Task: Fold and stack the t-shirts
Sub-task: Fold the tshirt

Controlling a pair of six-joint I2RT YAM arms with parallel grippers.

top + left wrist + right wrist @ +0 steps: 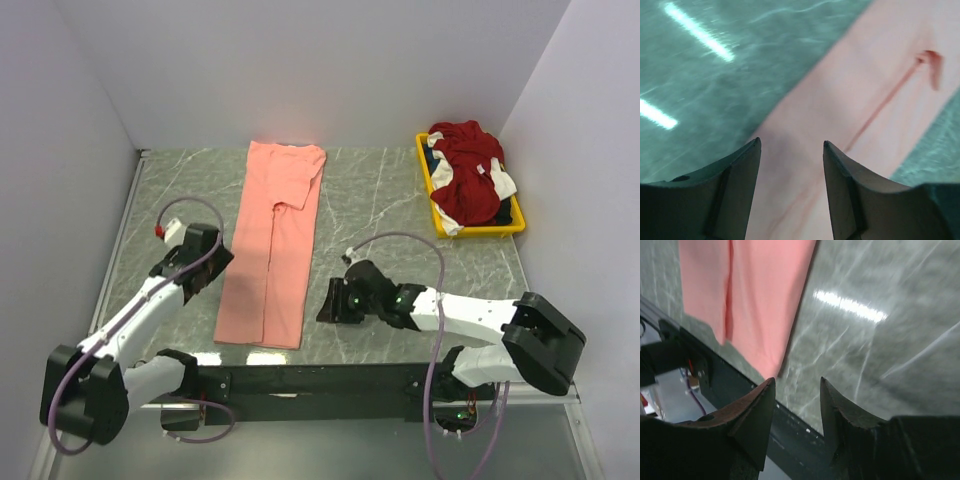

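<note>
A salmon-pink t-shirt lies flat on the table as a long narrow strip, both sides folded in. It also shows in the left wrist view and the right wrist view. A dark red t-shirt with white parts is heaped in the yellow tray with a bit of dark cloth under it. My left gripper is open and empty over the strip's left edge. My right gripper is open and empty, just right of the strip's near right corner.
The yellow plastic tray stands at the back right by the wall. White walls close the table on three sides. A black rail runs along the near edge. Bare marble table lies between the strip and the tray.
</note>
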